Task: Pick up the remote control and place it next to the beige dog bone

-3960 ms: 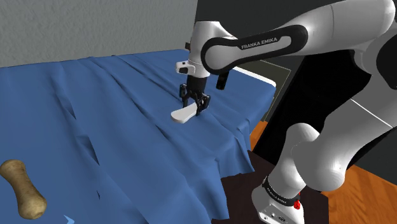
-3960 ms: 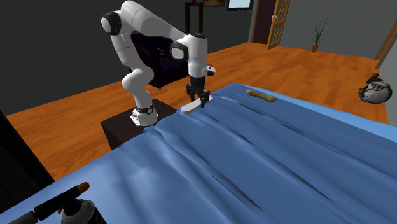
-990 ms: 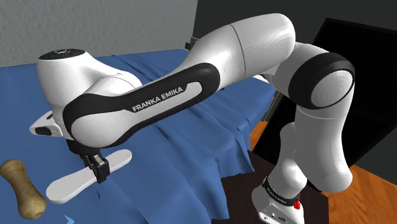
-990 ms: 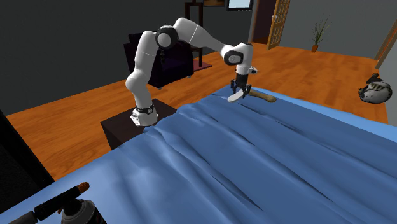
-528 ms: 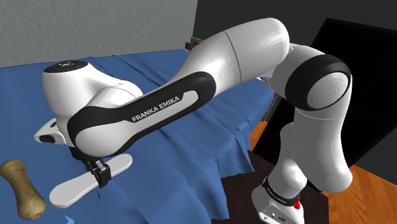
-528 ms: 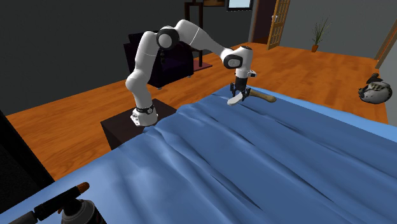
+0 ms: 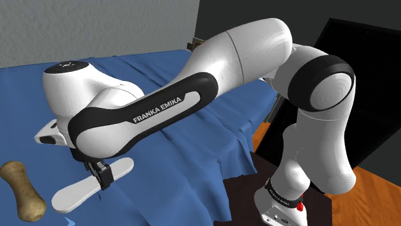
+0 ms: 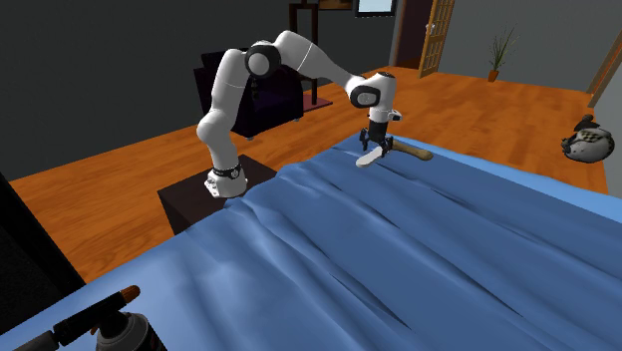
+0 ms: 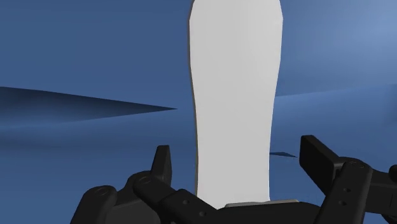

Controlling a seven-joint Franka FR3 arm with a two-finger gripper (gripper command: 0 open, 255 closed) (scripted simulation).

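End effector (image 7: 103,176), fingers now spread clear of the white remote control (image 7: 77,191), released at the bed's (image 7: 38,96) edge beside the beige dog bone (image 7: 24,189): placement apparently done.

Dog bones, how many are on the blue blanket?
1. The beige dog bone lies on the blue blanket at the shoulder view's lower left, close beside the white remote control. The arm covers part of the blanket, so another could be hidden.
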